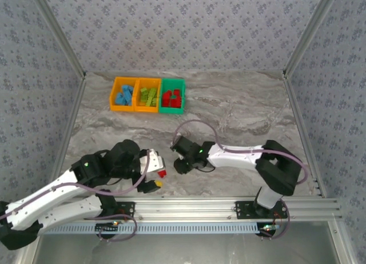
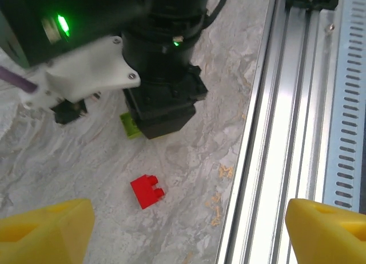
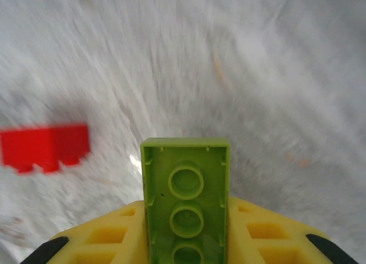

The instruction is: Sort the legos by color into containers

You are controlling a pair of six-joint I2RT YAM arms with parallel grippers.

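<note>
We start with the marbled table [image 1: 240, 112]. On it the containers [image 1: 148, 95] sat in a joined row at the upper left of centre in the top view. The left orange bin held blue legos, the middle orange bin held lime ones, and the green bin on the right held red ones.

The left gripper [image 2: 186, 238] came next in size. Its yellow fingertips [image 2: 48, 230] sat in the bottom corners of the left wrist view, with the jaws standing wide apart and nothing between them. The right gripper [image 1: 180, 163] sat just right of it, low in the centre of the top view, with its jaws clamped on a lime brick [image 3: 186, 198]. That brick stood on end between the yellow pads [image 3: 114, 241], its hollow underside and round tubes facing the right wrist camera.

The smallest thing was a loose red brick [image 2: 147, 191]. It lay flat on the table, left of centre and low in the left wrist view, above the open fingertips in the frame.

We judged these bricks light, rigid and hard, with smooth walls that could slip or twist under an off-centre pinch. The best hold looked to be squarely across the two flat long sides at mid-length, clear of the studs. They seemed unlikely to break if dropped.
</note>
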